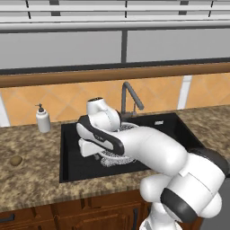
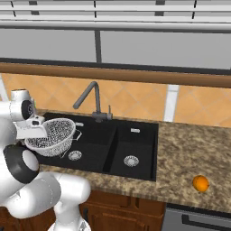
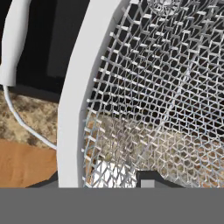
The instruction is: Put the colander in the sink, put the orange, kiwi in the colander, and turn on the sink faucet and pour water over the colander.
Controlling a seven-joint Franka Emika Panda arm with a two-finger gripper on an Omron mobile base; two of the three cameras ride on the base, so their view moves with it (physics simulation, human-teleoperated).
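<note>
My gripper (image 2: 38,122) is shut on the pale rim of the colander (image 2: 52,135). The speckled mesh bowl hangs tilted over the larger left basin of the black sink (image 2: 135,140). In the hand view the colander's rim (image 3: 72,109) and mesh (image 3: 166,87) are close up, with one fingertip (image 3: 148,179) inside the mesh. In the left base view my arm hides most of the colander (image 1: 122,128). The orange (image 2: 200,183) lies on the counter right of the sink. The kiwi (image 1: 16,160) lies on the counter far left of the sink (image 1: 72,157). The sink faucet (image 2: 90,97) stands behind the basins with no water running.
A white soap dispenser (image 1: 43,119) stands at the sink's back left corner. A silver drain sits in each basin (image 2: 75,155) (image 2: 131,160). The speckled stone counter (image 2: 189,153) runs along both sides, with a tiled backsplash behind and wooden cabinets below.
</note>
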